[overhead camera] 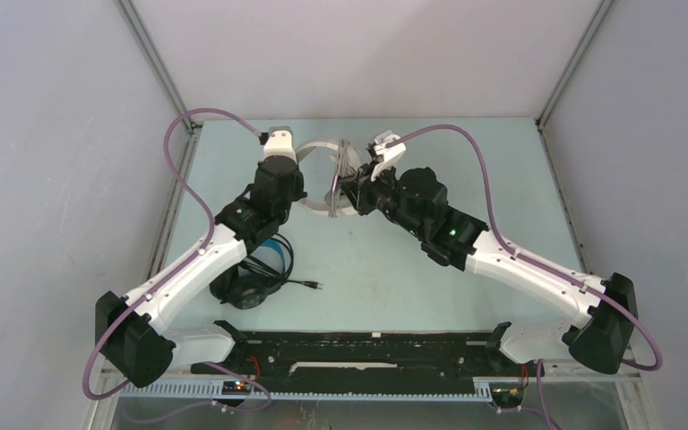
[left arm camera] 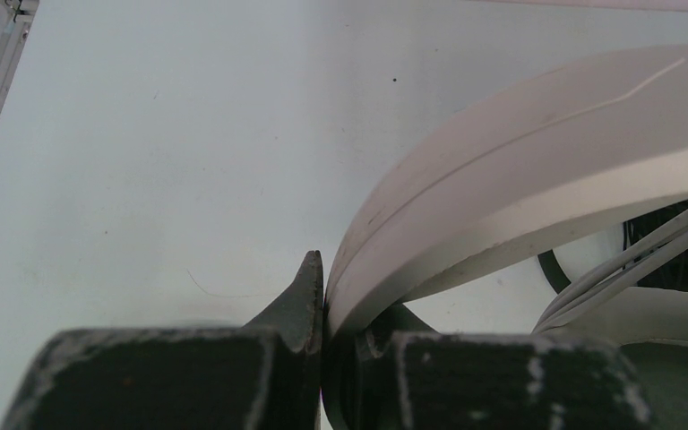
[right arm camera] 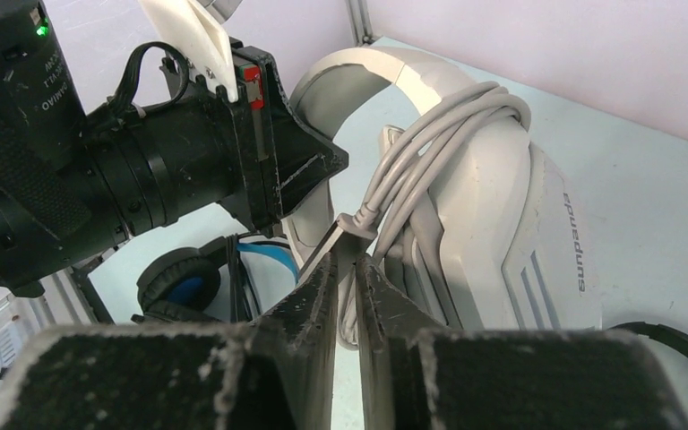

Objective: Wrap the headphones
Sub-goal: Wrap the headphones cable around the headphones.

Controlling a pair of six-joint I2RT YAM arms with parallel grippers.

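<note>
Overhead, wrist close-ups; white headphones (right arm camera: 493, 206) shared

Black-and-blue headphones (overhead camera: 255, 285) half under the left arm (overhead camera: 193, 273), white headphones (overhead camera: 321, 142) partly covered from above, grey cable (right arm camera: 412, 152) end lost inside right gripper (right arm camera: 348, 260), thin black headphones (right arm camera: 681, 339) cut by frame corner.

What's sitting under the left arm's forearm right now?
The black headphones, one ear cup and a blue stretch of headband showing, their cord's plug trailing right on the table. The left arm covers the rest of the headband and anything beyond it.
</note>
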